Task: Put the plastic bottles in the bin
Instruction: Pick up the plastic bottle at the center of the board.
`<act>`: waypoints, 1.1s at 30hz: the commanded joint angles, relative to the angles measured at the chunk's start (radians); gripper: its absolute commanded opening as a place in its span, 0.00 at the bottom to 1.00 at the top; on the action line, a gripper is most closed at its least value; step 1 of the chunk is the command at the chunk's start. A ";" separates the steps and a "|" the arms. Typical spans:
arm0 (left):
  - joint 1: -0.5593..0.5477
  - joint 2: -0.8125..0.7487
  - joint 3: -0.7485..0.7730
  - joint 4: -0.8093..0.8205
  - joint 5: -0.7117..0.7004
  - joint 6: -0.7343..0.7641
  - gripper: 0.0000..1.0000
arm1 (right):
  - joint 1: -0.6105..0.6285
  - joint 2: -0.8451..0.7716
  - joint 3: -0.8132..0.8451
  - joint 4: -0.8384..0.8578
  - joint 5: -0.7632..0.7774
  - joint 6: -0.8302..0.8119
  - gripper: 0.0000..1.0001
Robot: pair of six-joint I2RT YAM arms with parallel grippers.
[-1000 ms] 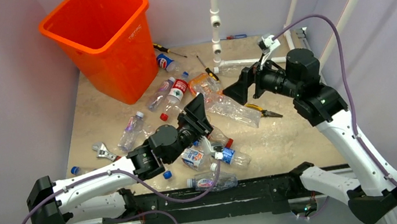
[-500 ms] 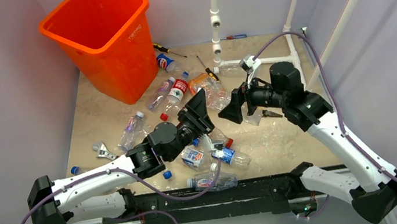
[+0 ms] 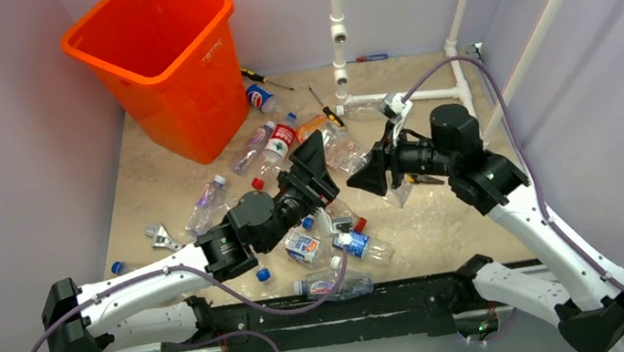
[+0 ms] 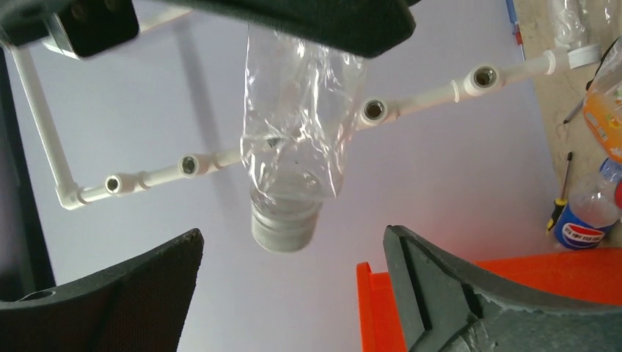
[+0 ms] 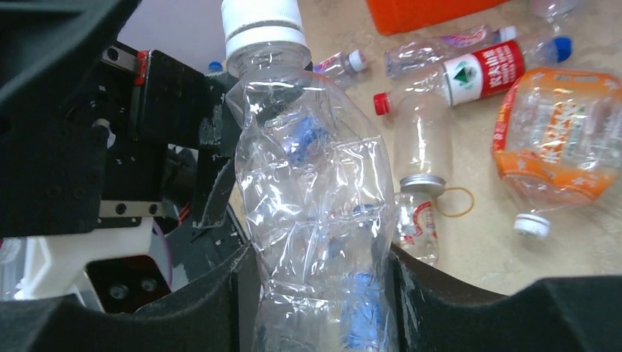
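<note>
— What has the right hand point(image 5: 319, 293) got?
— It grips a crumpled clear bottle point(image 5: 308, 169) around the body, above the counter's point(image 3: 471, 218) middle, cap point(image 5: 262, 26) towards the left hand point(image 4: 293, 242).
— And that one?
— It is spread wide. The cap is just ahead of its gap and touches neither finger.
— Further out?
— Other bottles point(image 3: 282, 139) lie scattered on the counter. The bin point(image 3: 183, 102) stands in the far left corner.
</note>
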 commanded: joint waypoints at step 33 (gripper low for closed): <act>0.467 0.113 0.256 0.502 0.842 -2.711 0.91 | -0.005 -0.341 -0.512 0.986 0.185 0.294 0.33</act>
